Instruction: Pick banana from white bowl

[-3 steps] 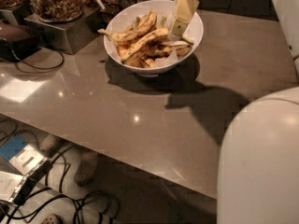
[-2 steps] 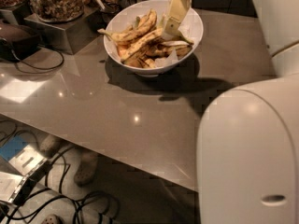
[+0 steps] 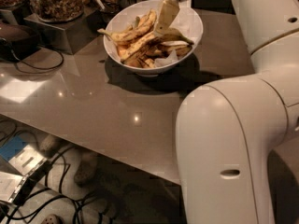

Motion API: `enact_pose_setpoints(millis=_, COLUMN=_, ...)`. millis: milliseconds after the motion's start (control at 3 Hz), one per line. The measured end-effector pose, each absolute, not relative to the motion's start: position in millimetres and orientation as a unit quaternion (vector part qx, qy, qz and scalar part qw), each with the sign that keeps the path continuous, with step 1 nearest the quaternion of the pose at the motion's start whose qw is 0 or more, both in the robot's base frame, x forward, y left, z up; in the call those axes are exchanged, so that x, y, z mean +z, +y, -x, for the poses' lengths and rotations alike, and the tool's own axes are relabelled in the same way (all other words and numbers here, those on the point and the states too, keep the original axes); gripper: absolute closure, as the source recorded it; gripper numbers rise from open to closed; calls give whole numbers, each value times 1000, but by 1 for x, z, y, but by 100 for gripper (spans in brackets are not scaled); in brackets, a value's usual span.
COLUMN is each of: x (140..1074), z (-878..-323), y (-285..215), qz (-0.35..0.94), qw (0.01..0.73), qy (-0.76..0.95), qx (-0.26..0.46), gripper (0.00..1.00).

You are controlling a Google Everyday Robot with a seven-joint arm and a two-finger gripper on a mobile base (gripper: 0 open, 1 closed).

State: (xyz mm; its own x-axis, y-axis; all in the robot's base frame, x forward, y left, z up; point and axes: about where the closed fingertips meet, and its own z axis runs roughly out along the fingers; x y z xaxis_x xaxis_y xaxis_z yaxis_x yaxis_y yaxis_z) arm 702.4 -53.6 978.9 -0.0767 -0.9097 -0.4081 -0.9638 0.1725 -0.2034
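Note:
The white bowl (image 3: 189,37) stands at the back of the grey table, lined with white paper and filled with several spotted bananas and peeled pieces. The longest curved banana (image 3: 128,33) lies along the bowl's left side, its end sticking out over the rim. My gripper (image 3: 165,18) reaches down into the middle of the bowl, its pale fingers right above the pile, just right of the long banana.
Glass jars of nuts (image 3: 56,1) stand on a metal box (image 3: 60,31) at the back left. A dark device with a cable (image 3: 18,36) lies at the far left. My white arm (image 3: 238,139) fills the right foreground. Cables lie on the floor below the table's front edge.
The gripper has moved left and down, from the bowl's right rim into its middle. My arm's large segment has swung further into the right foreground.

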Motion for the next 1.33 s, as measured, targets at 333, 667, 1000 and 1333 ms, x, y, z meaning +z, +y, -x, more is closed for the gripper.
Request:
enact_pose_setpoints(millis=333, x=973, z=-710, y=-56, qz=635, qw=216, qy=741, qx=45, gripper=42)
enact_pose_setpoints(millis=667, x=966, z=-716, y=-63, qz=628, qw=202, qy=751, qx=27, gripper=45)
enact_pose_setpoints(millis=1000, x=957, z=-722, y=-72, qz=624, qw=185, qy=759, qx=10, gripper=45)
enact_pose_setpoints(millis=1333, x=945, z=-724, y=-78, qz=625, qw=167, qy=763, qx=1, gripper=44)
